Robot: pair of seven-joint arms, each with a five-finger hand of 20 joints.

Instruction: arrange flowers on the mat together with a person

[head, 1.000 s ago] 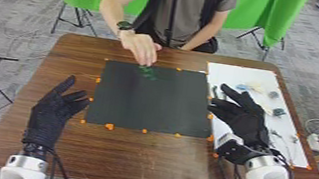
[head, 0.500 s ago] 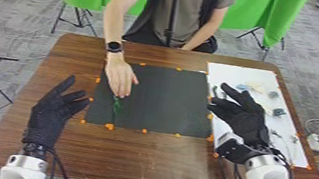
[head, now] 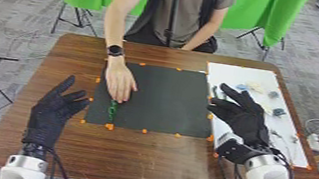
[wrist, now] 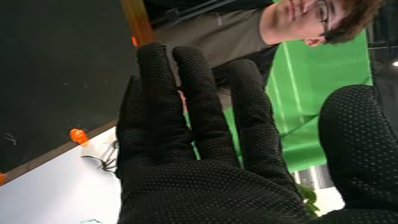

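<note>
The right hand's [head: 245,122] fingers are apart, holding nothing, at the sheet's [head: 231,75] edge, probably to be near the flowers [head: 278,112] lying there. The left hand's [head: 48,116] fingers are spread too, beside the mat [head: 168,99], likely leaving the person room. The person's hand [head: 120,81] has fingers close together at 1 end of the green sprig [head: 112,112], seemingly lining it up on the mat's left side; whether they pinch it, I cannot tell

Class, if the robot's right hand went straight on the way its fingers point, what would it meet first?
The right hand would probably meet the person's shirt, though its height over the table is unclear.
</note>
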